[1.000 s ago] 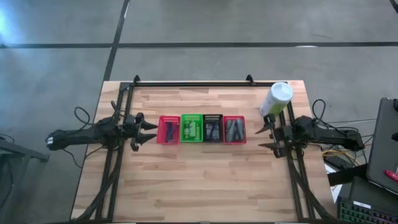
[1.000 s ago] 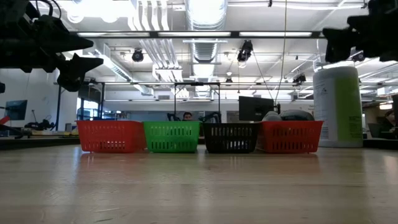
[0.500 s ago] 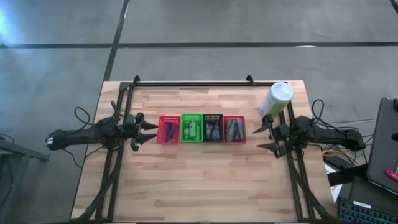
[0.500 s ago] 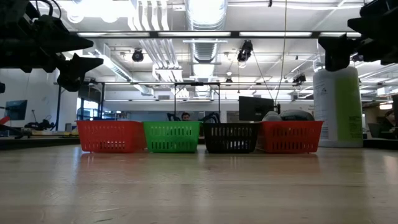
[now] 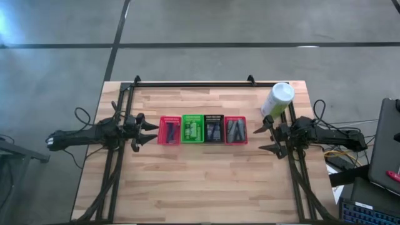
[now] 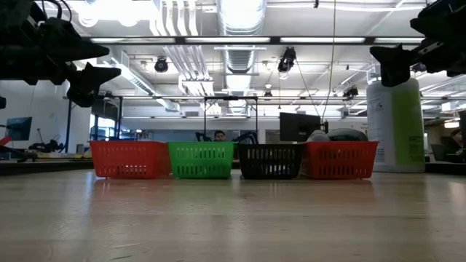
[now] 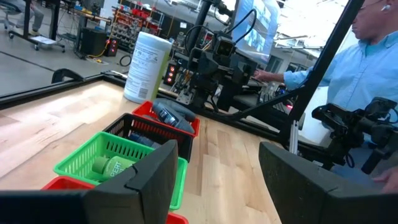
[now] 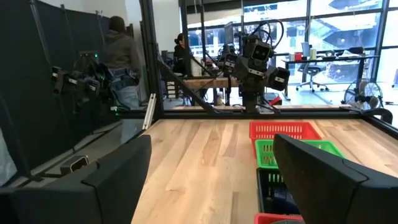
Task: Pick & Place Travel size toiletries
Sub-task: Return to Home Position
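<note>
Travel size toiletries [image 5: 192, 130]: sorted into four mesh baskets [image 5: 170, 118]; probably light, stiff and slick (best pinched mid-body, across the narrow width). Left gripper [image 5: 152, 131] and right gripper [image 5: 257, 140]: fingers spread, empty, flanking the row.

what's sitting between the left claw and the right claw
A row of four stands between left claw and right claw: left red basket, green basket, black basket, right red basket, clearest in the high view.
</note>
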Controlling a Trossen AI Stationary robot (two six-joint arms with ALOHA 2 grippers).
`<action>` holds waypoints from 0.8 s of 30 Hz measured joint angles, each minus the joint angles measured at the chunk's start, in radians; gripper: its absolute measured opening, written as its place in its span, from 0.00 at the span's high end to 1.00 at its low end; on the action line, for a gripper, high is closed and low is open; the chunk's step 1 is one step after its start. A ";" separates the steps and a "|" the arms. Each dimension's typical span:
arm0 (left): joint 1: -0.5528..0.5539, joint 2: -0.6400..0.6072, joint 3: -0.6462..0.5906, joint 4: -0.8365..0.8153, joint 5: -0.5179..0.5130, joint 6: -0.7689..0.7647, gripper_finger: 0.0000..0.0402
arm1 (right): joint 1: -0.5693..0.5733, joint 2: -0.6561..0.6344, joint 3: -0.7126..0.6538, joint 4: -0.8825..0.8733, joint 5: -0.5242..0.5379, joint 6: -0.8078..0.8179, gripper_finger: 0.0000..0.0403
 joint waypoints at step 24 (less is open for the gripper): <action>0.000 0.000 0.000 0.000 0.000 0.000 0.42 | 0.000 0.000 0.000 0.000 0.000 0.000 0.19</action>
